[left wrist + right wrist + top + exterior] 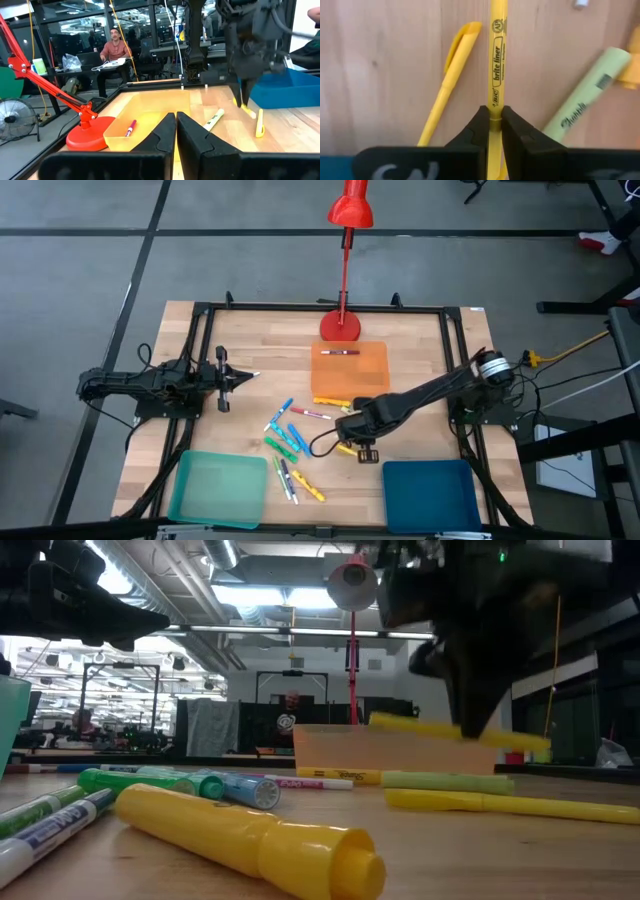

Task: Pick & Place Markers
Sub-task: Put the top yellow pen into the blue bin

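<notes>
Over on the left side of the pale wooden table (250, 340), the left gripper (243, 377) hangs above bare boards with its two dark fingers pressed together, carrying nothing. Near the front left corner sits a flat square teal tray (218, 489). Just right of it a loose scatter of short markers (289, 442) in green, blue, yellow and pink lies on the wood. Behind them rests a flat orange tray (350, 372) with one red-capped marker (340, 352) inside, and the round base of a red desk lamp (341, 326) stands just beyond that. The right gripper (491, 127) is clamped on a slim yellow highlighter (496, 55), lifted clear of the table between the orange tray and the dark blue square tray (430, 493) at the front right.
</notes>
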### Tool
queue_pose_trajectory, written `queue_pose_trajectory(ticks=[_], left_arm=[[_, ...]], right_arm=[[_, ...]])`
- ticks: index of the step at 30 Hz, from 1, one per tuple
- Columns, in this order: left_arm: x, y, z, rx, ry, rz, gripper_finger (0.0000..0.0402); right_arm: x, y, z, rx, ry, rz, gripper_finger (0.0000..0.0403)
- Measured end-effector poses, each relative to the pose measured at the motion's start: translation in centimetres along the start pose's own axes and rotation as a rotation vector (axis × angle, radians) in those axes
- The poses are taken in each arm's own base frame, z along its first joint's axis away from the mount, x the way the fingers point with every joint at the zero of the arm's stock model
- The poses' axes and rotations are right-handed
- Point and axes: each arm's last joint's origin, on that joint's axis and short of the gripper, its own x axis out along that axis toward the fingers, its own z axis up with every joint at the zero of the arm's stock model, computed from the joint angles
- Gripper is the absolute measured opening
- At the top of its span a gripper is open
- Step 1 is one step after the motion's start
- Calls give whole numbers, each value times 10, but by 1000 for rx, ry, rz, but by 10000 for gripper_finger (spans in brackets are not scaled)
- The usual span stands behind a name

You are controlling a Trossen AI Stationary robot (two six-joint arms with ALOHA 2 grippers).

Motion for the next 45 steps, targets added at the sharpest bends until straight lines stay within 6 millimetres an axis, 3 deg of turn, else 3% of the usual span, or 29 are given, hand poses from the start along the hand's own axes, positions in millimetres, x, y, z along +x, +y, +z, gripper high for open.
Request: queue_pose_trajectory(ticks=[8, 17, 35, 45], left_arm=[[0, 0, 0, 0, 0, 0, 8], [0, 0, 0, 0, 0, 0, 13], [0, 0, 0, 0, 0, 0, 9], [0, 0, 0, 0, 0, 0, 13]], right_arm=[[-48, 2, -2, 5, -68, 27, 30], [-84, 11, -27, 1, -43, 55, 30], [-106, 80, -83, -24, 66, 95, 29], [-108, 101, -101, 60, 78, 90, 29]])
